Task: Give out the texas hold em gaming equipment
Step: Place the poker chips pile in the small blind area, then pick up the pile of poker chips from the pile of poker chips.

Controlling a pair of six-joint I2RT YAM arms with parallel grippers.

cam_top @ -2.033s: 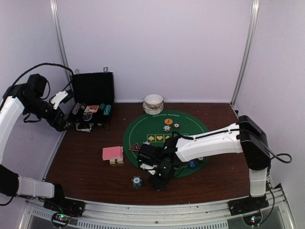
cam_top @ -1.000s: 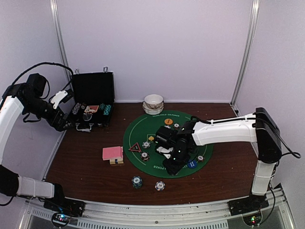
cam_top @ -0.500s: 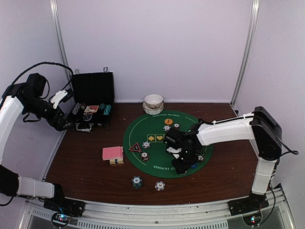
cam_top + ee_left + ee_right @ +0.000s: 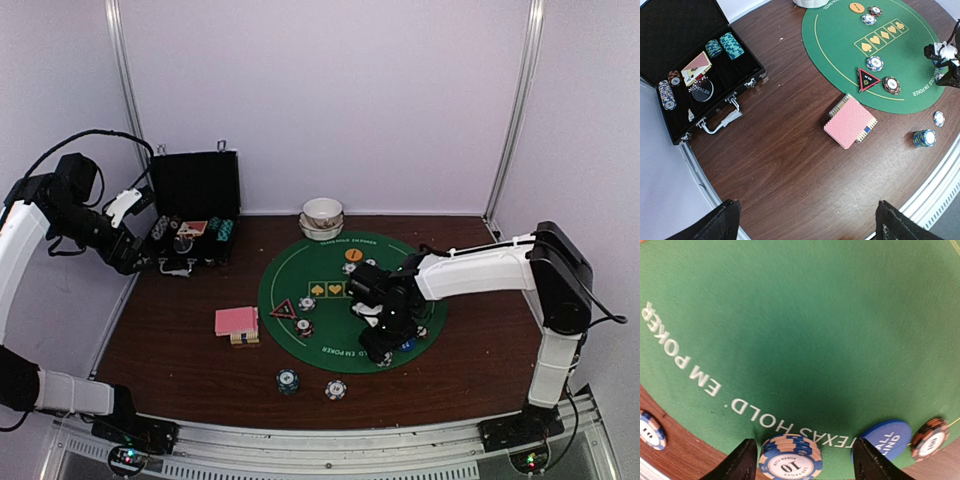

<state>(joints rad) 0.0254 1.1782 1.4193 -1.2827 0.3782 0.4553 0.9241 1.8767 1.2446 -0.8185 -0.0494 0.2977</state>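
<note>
Right gripper (image 4: 803, 452): jaws apart, straddling a chip stack (image 4: 790, 465) on the green mat (image 4: 790, 340). Blue disc (image 4: 882, 439) lies just beside the stack. Left gripper (image 4: 807, 222): jaws wide apart, holding nothing.

The round mat (image 4: 790, 330) looked like matt green felt with a fine nap. The table (image 4: 780, 165) was dark, grained wood, faintly shiny. The chips (image 4: 790, 462) seemed smooth plastic. The case (image 4: 670, 27) was matt black, its handle (image 4: 720, 121) bright metal.
</note>
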